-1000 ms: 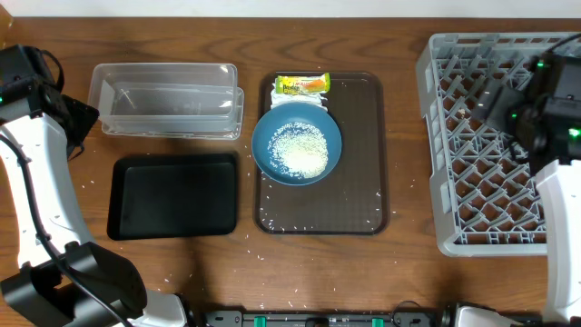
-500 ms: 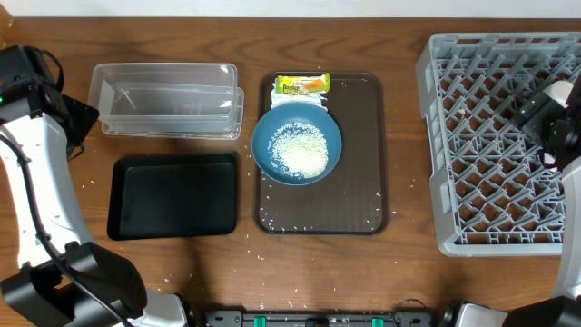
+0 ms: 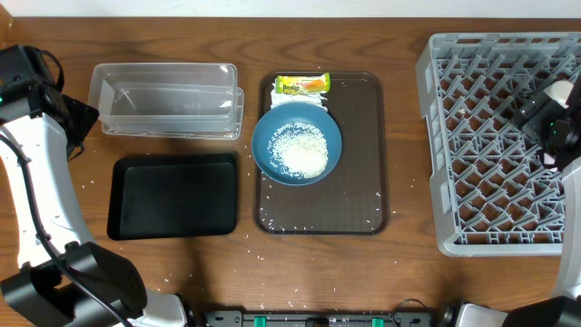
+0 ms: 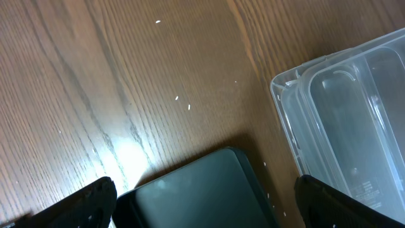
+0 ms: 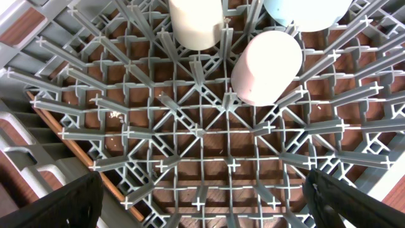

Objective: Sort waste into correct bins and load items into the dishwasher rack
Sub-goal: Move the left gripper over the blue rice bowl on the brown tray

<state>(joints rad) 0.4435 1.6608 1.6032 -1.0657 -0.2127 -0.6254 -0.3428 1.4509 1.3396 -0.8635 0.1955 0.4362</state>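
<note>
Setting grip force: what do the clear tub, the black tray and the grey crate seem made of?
The clear rectangular tub looks like thin glossy plastic: the wooden table shows through, rims catch light. The shallow black rectangular tray seems smooth semi-gloss plastic, faintly reflecting light. The large grey lattice crate appears matte moulded plastic, with uniform ribs and pegs.

Seen from my remote station, the dishwasher rack (image 3: 472, 136) runs off the overhead view's right edge, and the right arm (image 3: 556, 118) covers part of its far side. The dark-blue bowl (image 3: 296, 145) hides most of a white napkin (image 3: 304, 99). I find the print on the snack wrapper (image 3: 301, 84) too small to read.

In the right wrist view, the top edge crops a light-blue bowl (image 5: 307, 11) and a pale cup (image 5: 196, 22). The left wrist view cuts the clear tub (image 4: 354, 126) at right and the black tray (image 4: 202, 183) at bottom.

Of the left gripper (image 4: 212, 204) and right gripper (image 5: 205, 204) I see only dark, blurred fingertips in the lower corners.
</note>
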